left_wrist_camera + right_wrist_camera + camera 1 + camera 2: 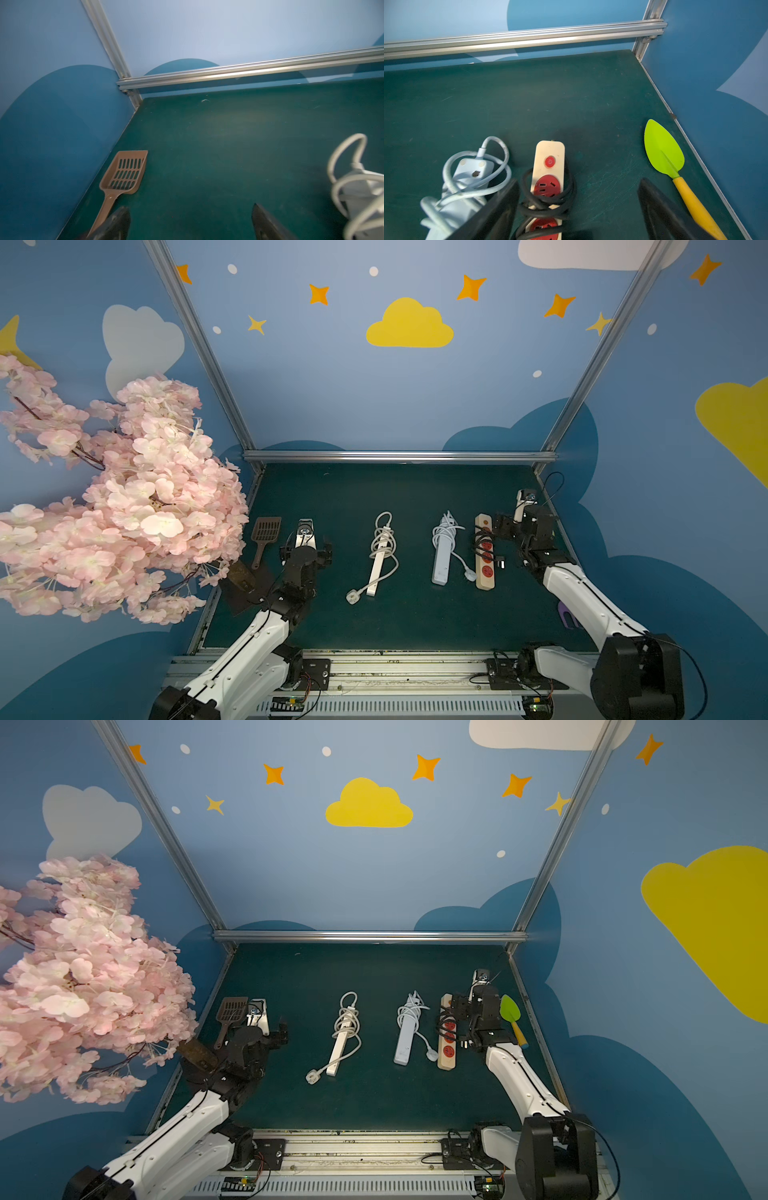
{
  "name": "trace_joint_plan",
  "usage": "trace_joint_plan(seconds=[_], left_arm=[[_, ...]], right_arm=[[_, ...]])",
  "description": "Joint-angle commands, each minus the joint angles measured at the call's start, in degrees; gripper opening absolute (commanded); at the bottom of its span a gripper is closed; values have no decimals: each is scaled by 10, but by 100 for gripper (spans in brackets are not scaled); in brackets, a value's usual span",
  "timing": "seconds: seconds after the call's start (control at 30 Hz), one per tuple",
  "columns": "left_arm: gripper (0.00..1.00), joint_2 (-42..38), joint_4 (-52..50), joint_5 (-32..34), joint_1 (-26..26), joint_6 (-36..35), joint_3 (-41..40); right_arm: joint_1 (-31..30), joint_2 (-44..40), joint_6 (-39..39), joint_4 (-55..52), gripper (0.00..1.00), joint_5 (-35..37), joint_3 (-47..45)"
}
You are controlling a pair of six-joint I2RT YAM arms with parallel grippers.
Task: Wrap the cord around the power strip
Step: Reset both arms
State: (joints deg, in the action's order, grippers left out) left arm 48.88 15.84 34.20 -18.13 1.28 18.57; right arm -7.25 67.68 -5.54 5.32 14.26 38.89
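Observation:
Three power strips lie side by side on the green table, each with its cord looped round its body. A white strip (pixel 379 562) trails its plug (pixel 352 596) at the near end. Beside it lies a light blue strip (pixel 441 558) (pixel 467 187). A beige strip with red sockets (pixel 484 556) (pixel 549 166) carries a black cord (pixel 550 201). My right gripper (pixel 523 526) (pixel 577 187) stands open over that strip's far end, touching nothing. My left gripper (pixel 306 551) (pixel 191 216) is open and empty, left of the white strip, whose cord loops (pixel 349 170) show in the left wrist view.
A brown slotted scoop (pixel 264 537) (pixel 124 172) lies by the left wall near my left gripper. A green spatula with a yellow handle (pixel 512 1017) (pixel 664 149) lies by the right wall. A pink blossom branch (pixel 124 510) overhangs the left edge. A metal rail (pixel 399 456) bounds the back.

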Motion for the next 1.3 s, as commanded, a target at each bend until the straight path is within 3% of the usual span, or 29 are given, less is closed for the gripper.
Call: trace_joint_plan(seconds=[0.0,0.13,0.23,0.4,0.57,0.73,0.93,1.27], left_arm=[[92,33,104,-15,40,-1,-18],[92,126,214,-124,117,38,-41],[92,205,282,-198,147,33,-38],[94,284,378,-248,166,-4,-38],[94,335,417,-299,199,16,-36],[95,423,532,-310,203,16,-49],[100,407,433,-295,206,28,-10],[100,412,411,-278,201,22,7]], right_arm=[[18,10,-14,77,91,36,-53],[43,27,-22,180,90,-15,-117],[49,46,8,181,90,-30,-109],[64,49,17,226,89,-62,-138],[64,95,18,368,90,-71,-199],[64,150,-4,486,90,-63,-230],[61,143,25,348,90,-71,-165],[48,159,31,312,90,-54,-138]])
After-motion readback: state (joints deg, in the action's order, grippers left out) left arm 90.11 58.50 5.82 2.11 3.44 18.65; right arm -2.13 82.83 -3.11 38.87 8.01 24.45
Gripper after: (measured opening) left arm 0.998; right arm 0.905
